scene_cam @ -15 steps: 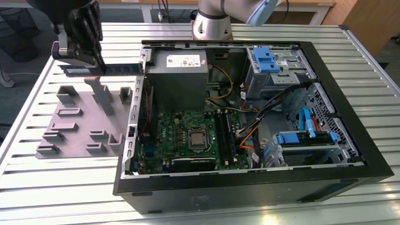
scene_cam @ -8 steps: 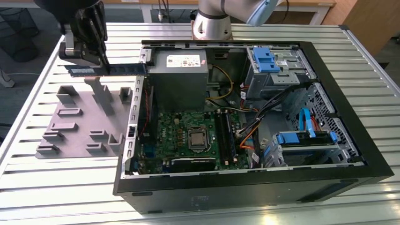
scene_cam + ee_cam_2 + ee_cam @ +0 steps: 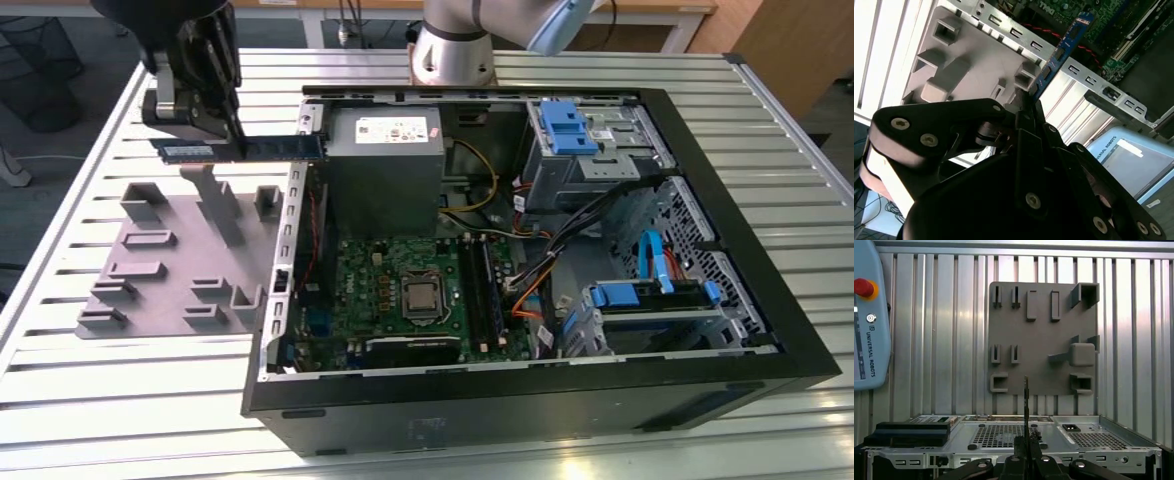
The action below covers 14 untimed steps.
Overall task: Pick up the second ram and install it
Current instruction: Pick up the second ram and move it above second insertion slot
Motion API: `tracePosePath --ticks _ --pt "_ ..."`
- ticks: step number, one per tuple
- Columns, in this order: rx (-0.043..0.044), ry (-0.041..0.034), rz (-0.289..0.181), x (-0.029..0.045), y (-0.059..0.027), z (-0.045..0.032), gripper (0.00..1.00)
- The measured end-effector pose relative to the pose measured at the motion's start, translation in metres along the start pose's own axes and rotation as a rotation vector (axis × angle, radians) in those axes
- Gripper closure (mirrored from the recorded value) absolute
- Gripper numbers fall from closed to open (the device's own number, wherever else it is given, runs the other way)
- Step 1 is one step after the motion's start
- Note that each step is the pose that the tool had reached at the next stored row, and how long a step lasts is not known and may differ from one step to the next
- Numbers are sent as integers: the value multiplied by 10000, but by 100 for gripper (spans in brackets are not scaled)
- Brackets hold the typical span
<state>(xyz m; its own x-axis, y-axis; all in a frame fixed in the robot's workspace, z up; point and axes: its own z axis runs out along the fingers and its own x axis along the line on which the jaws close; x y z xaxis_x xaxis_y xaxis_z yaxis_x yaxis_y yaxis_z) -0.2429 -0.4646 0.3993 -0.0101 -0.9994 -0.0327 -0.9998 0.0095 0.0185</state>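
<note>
Black two-finger gripper [image 3: 230, 138]: clamped on the second ram [image 3: 280, 146], a long, thin blue-green circuit-board stick. Both wrist views confirm the hold, with the fingers closed flat against the board's faces near the middle and the stick [image 3: 1066, 42] projecting on both sides of the tips.

Position, all relative to the open black computer case [image 3: 467, 400]:
- The stick hangs in the air just outside the case wall on the exterior view's left.
- It lies level, long axis pointing at the case, with one end reaching the wall beside the grey box-shaped power supply [image 3: 387, 160].
- In the first wrist view the stick [image 3: 1026, 390] is seen edge-on.
- The grey plastic holder plate with raised blocks [image 3: 160, 270] lies on the slatted metal table [image 3: 134, 370] beside that same wall. The stick touches none of its blocks.
- The green motherboard [image 3: 380, 270] lies inside the case, and its long black memory slots [image 3: 483, 285] are well apart from the stick.
- I cannot tell whether one of the slots is already filled.

Judgement: the pick is done and the step in hand is the carry; the install is not yet made.

It would call for travel over the wall, the contact edge turned down and parallel to a free slot, then a straight, even press. A tilted entry risks jamming the stick or missing the latches.
</note>
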Motion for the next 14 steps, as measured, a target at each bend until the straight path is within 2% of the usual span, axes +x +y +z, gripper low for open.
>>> tracePosePath --ticks 14 --pt "0 0 0 -1 -144 -2 86"
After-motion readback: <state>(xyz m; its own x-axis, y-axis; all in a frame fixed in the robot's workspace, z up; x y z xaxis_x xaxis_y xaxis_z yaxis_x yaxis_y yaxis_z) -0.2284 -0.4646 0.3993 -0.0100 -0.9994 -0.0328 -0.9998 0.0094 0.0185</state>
